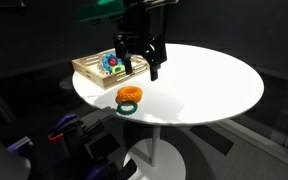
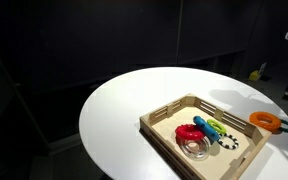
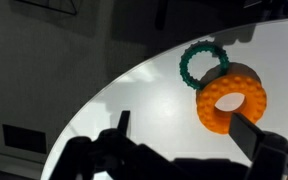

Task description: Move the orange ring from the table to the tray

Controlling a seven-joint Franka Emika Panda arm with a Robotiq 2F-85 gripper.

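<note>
In an exterior view your gripper (image 1: 139,66) hangs near the wooden tray (image 1: 89,74), fingers apart. The orange ring (image 1: 130,94) lies outside the tray, beside a green ring (image 1: 127,109). In an exterior view the orange ring (image 2: 265,121) sits just beside the tray (image 2: 166,111). In the wrist view the orange ring (image 3: 231,98) looks thick and knobbly.

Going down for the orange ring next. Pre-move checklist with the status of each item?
1. Pincer open and empty: ok.
2. Orange ring on the table, in sight of the wrist view: ok.
3. Ring free of neighbours: not ok. The green ring overlaps it in the wrist view.
4. Pincer centred over the ring: not ok. In an exterior view it hangs nearer the tray, and in the wrist view the ring sits off toward one finger.
5. Room in the tray: ok. There is bare floor beside the red ring.
6. Green ring touching or apart: touching.
</note>
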